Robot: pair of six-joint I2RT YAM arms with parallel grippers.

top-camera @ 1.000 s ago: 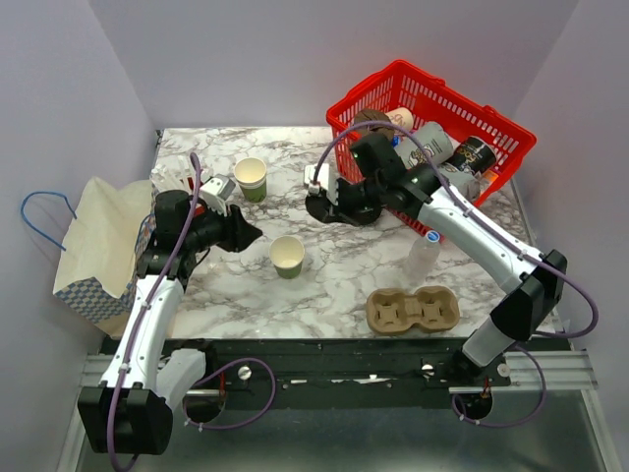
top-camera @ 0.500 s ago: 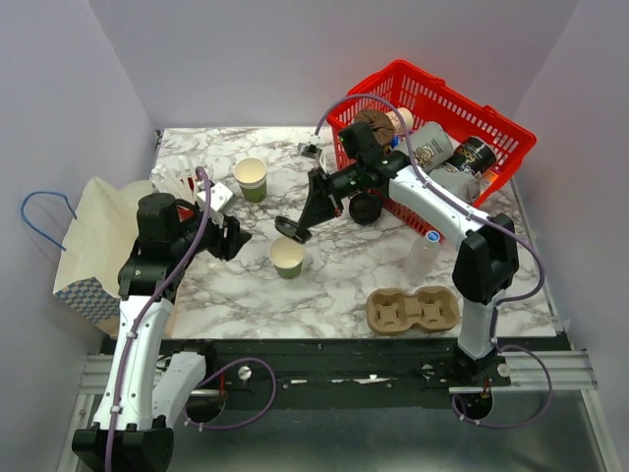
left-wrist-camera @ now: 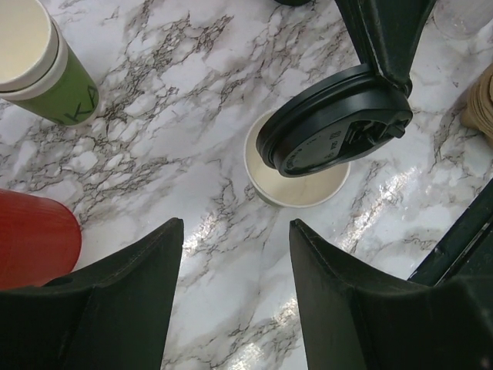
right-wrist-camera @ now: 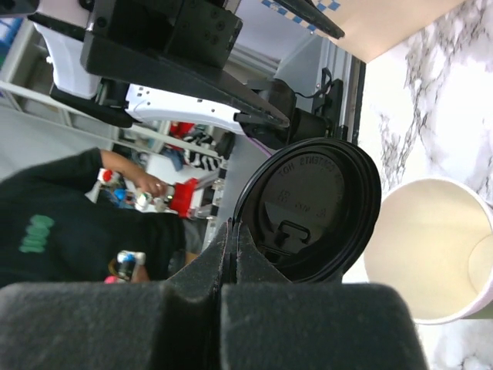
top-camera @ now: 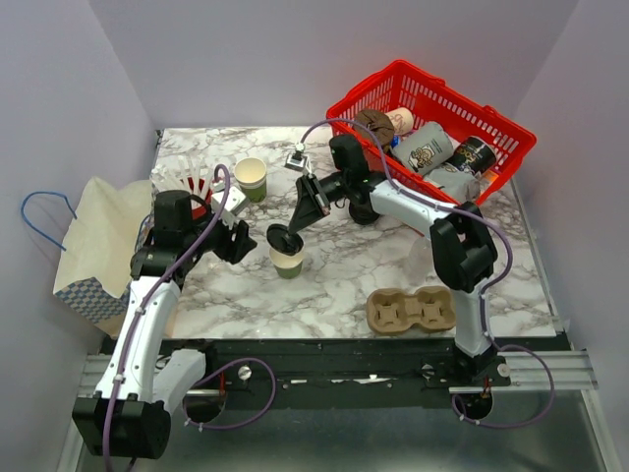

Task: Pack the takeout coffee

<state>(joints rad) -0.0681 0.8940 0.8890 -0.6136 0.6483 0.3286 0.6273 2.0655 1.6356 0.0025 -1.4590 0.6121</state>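
Observation:
The takeout coffee cup [top-camera: 289, 263] stands open at the middle of the marble table, olive-green outside, cream inside [left-wrist-camera: 302, 190] [right-wrist-camera: 435, 254]. Its round black lid [top-camera: 284, 238] [left-wrist-camera: 330, 132] [right-wrist-camera: 317, 206] hangs tilted just above the cup's rim, covering part of the mouth. My right gripper [top-camera: 294, 228] [right-wrist-camera: 232, 233] is shut on the lid's edge. My left gripper [top-camera: 246, 242] [left-wrist-camera: 235, 227] stands open just left of the cup, with only bare table between its fingers.
A second lidless green cup [top-camera: 251, 178] [left-wrist-camera: 42, 69] and a red cup [top-camera: 195, 186] [left-wrist-camera: 35, 243] stand at back left. A paper bag [top-camera: 93, 246] sits off the table's left edge. A cardboard cup carrier [top-camera: 414, 310] lies front right, a red basket [top-camera: 366, 93] of items at back right.
The right arm has swung the lid from near the basket to over the open cup. The left gripper has opened wider and turned toward the cup.

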